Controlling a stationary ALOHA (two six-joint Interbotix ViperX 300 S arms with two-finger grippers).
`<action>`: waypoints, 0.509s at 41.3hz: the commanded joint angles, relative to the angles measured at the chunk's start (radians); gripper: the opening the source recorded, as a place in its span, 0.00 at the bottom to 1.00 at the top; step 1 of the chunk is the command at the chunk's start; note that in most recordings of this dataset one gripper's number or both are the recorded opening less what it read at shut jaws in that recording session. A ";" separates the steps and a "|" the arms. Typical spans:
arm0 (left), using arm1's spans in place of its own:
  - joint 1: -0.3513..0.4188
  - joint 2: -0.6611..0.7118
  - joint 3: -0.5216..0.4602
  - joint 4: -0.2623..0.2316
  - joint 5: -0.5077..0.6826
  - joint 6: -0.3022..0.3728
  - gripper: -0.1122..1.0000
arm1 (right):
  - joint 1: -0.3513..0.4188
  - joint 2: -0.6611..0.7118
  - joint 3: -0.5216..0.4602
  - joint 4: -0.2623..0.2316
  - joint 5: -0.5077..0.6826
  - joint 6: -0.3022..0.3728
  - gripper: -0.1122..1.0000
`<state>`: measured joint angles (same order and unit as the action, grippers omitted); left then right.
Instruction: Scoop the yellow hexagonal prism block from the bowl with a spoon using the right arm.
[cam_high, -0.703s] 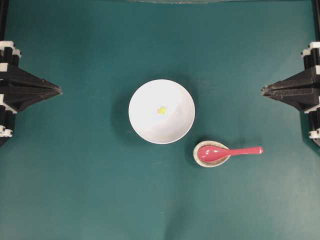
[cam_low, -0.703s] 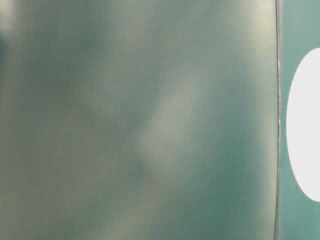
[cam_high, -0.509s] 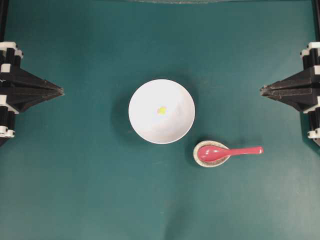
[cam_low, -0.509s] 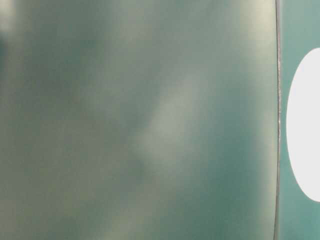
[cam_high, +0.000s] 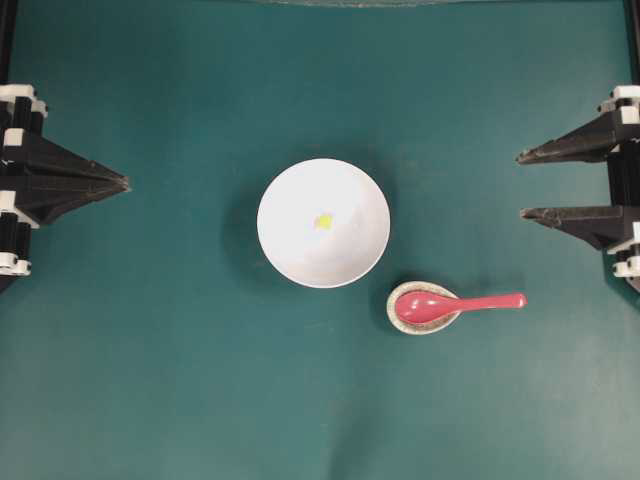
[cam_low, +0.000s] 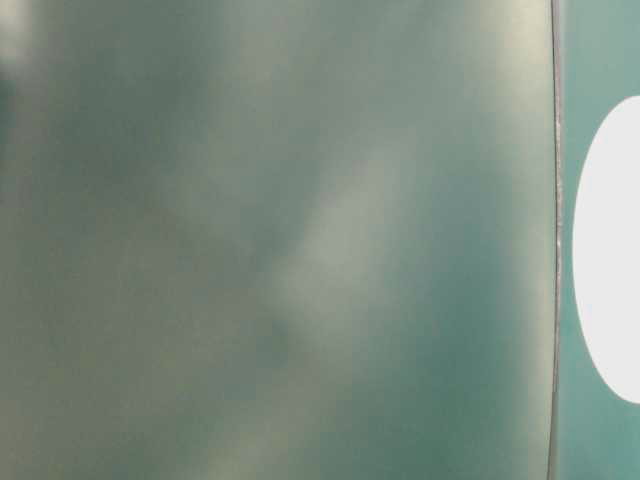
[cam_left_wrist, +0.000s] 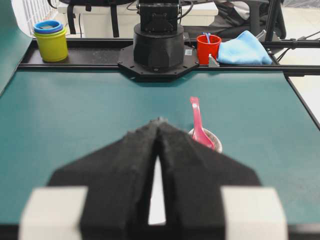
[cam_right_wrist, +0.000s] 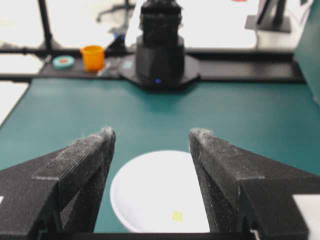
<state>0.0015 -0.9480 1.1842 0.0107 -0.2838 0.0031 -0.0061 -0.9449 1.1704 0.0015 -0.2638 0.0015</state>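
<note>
The white bowl (cam_high: 323, 223) sits mid-table with the yellow hexagonal prism block (cam_high: 323, 221) lying inside it; the right wrist view also shows the bowl (cam_right_wrist: 150, 190) and block (cam_right_wrist: 177, 215). The red-pink spoon (cam_high: 455, 304) rests with its scoop in a small speckled spoon rest (cam_high: 422, 307), handle pointing right; it also shows in the left wrist view as the spoon (cam_left_wrist: 198, 123). My right gripper (cam_high: 520, 184) stands open and empty at the right edge, far from bowl and spoon. At the left edge my left gripper (cam_high: 124, 183) is shut, holding nothing.
Green table surface surrounds the bowl on all sides. Beyond the far table edge stand stacked yellow and blue cups (cam_left_wrist: 50, 39), a red cup (cam_left_wrist: 208, 47) and a blue cloth (cam_left_wrist: 244, 48). The table-level view is blurred, showing only a white bowl edge (cam_low: 610, 250).
My right gripper's fingers have spread apart from nearly together to wide open. The left gripper, bowl, block and spoon have not moved.
</note>
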 joint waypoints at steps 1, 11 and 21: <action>0.000 0.009 -0.028 0.003 -0.005 0.002 0.12 | -0.002 0.003 -0.025 0.002 0.012 0.006 0.67; 0.000 0.009 -0.028 0.002 -0.005 0.002 0.12 | -0.002 0.026 -0.014 0.032 0.021 0.009 0.67; 0.000 0.003 -0.028 0.003 -0.005 0.002 0.12 | 0.002 0.127 0.041 0.044 -0.061 0.009 0.67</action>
<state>0.0015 -0.9480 1.1842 0.0107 -0.2838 0.0031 -0.0061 -0.8514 1.1996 0.0383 -0.2761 0.0092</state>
